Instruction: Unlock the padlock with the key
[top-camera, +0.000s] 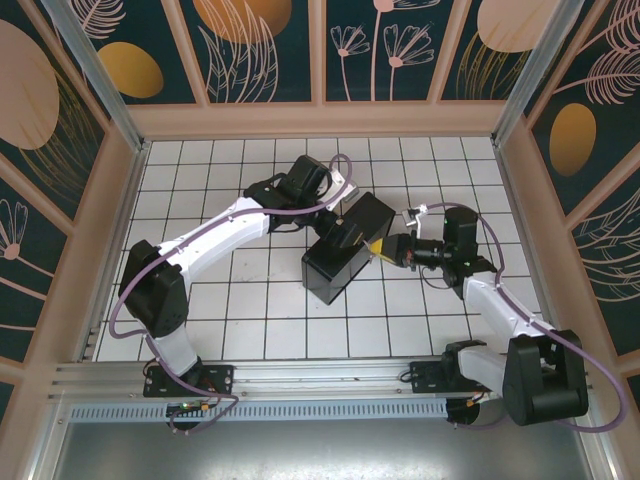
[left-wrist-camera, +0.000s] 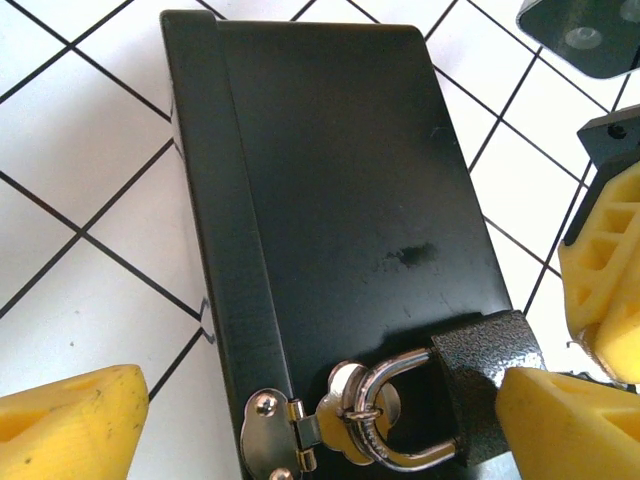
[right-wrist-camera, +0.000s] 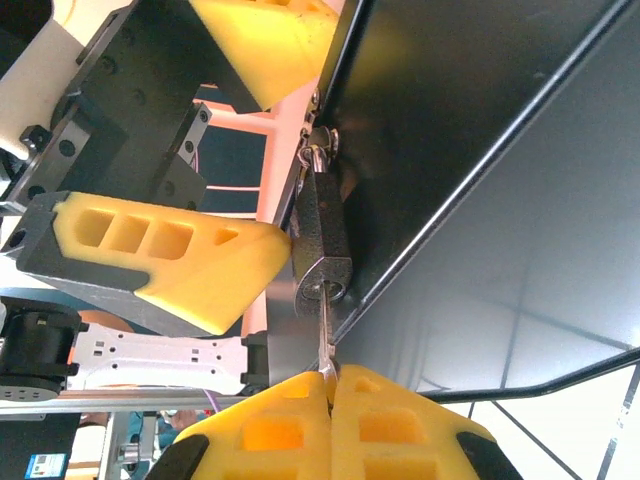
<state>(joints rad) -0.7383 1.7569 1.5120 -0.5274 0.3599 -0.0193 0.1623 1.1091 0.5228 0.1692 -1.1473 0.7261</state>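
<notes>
A black box (left-wrist-camera: 340, 180) lies on the white tiled counter (top-camera: 250, 290), about in the middle between the two arms. The padlock (left-wrist-camera: 490, 375) hangs about midway along the box, on the side facing the right arm. Its silver shackle (left-wrist-camera: 400, 364) is threaded through the loop of the metal hasp (left-wrist-camera: 270, 430).

The right gripper (right-wrist-camera: 330, 385) comes in from the side with its yellow fingers (right-wrist-camera: 390, 420) pressed tight together on the key (right-wrist-camera: 325, 345). The thin blade runs straight from between them up into the bottom of the padlock. From here I can't tell whether the shackle has sprung; it looks seated in the body.

The left gripper (left-wrist-camera: 320, 395) reaches over the box from the far side, its fingers (left-wrist-camera: 65, 420) spread wide and holding nothing. One finger sits out over the counter, clear of the box. The other is right up against the side of the padlock body, touching it or just beside it.
</notes>
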